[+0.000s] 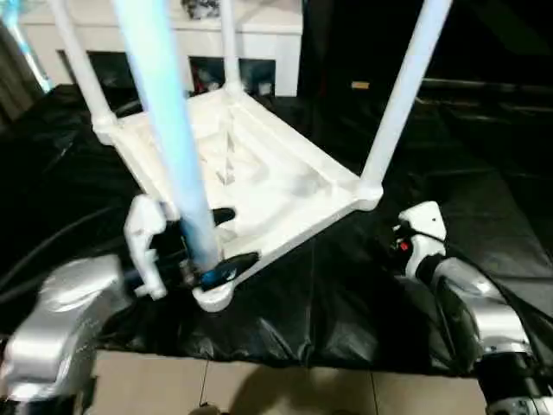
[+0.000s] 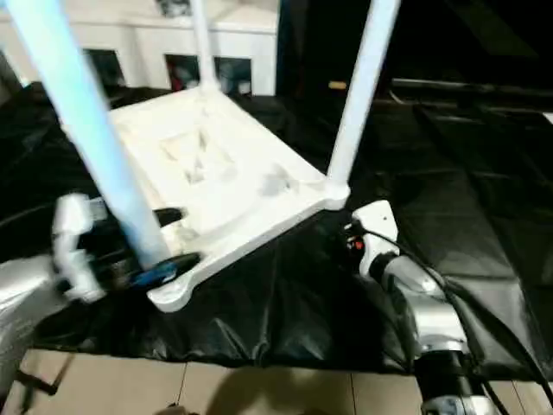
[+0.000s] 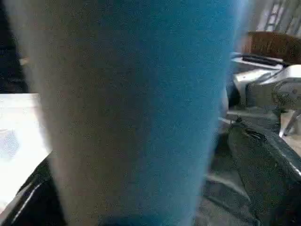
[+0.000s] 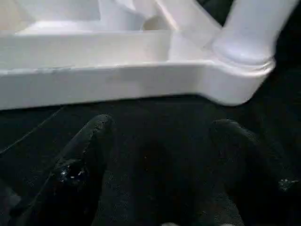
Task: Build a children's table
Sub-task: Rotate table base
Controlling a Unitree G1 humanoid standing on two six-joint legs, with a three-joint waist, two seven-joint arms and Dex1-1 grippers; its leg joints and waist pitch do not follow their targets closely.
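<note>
In the left eye view, the white tabletop [image 1: 259,173] lies upside down on a black sheet [image 1: 484,190] that covers a work table. Four white legs stand up from its corner sockets. The nearest leg [image 1: 168,130] looks bluish and stands in the front corner socket [image 1: 212,296]. The left gripper [image 1: 212,246] is at the bottom of this leg: one black finger [image 1: 220,216] is behind the leg and the other finger [image 1: 233,266] is in front of it, so the fingers are spread with the leg between them. Whether they press on the leg, I cannot tell. The right gripper's white housing [image 1: 421,232] is on the sheet near the right corner of the tabletop, just beside the right leg [image 1: 402,95]. A white cabinet [image 1: 173,39] stands behind the table.

The right eye view shows the same scene; the right arm [image 2: 415,303] comes in from the lower edge.

In the left wrist view, the bluish leg [image 3: 136,108] is very close to the camera, with the tabletop's edge [image 3: 19,136] beside it.

In the right wrist view, the right gripper [image 4: 162,160] hangs over the black sheet. Its two dark fingers [image 4: 80,160] are spread apart and hold nothing. The tabletop's rim [image 4: 94,80] and one corner socket with its leg [image 4: 249,33] are just beyond the fingertips, not touching them.
</note>
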